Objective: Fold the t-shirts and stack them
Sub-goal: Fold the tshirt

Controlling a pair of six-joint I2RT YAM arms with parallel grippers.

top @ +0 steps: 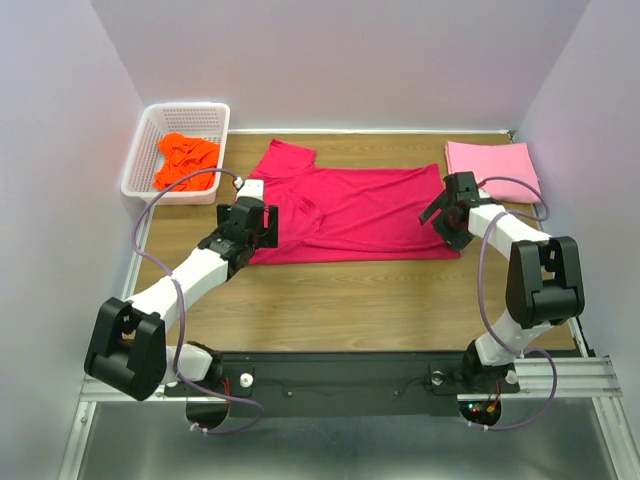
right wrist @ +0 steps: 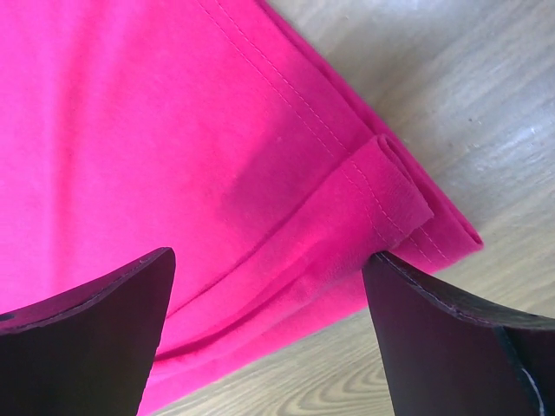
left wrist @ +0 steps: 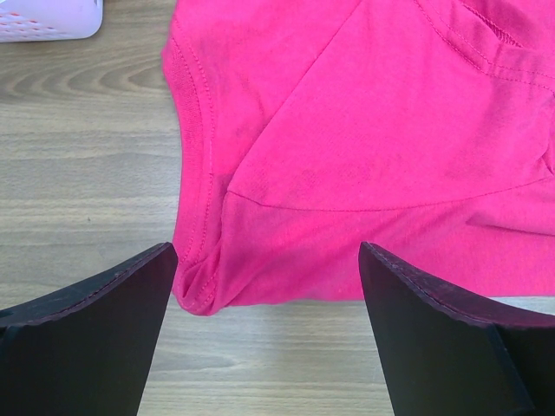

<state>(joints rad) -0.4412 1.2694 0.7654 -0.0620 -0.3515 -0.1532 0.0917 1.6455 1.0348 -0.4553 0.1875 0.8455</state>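
The crimson-red t-shirt is lying partly folded across the middle of the table, its length running left to right, probably so that each arm can take one end for a fold. The left gripper is hovering just above the shirt's near-left corner, where the cloth is bunching into a small curl, and its jaws are standing wide apart with nothing between them. The right gripper is poised over the near-right hem corner, where a small flap of the hem is lying doubled over; its jaws are likewise spread and holding nothing. Both look lined up to pinch the near edge and carry it over (a guess from the pose, not a thing seen).

The light pink t-shirt is sitting as a folded square at the far right, seemingly the base of the stack. The bright orange t-shirt is lying crumpled in the white basket at the far left, not yet folded.

Counting: three t-shirts, one of each colour; one basket; two grippers.
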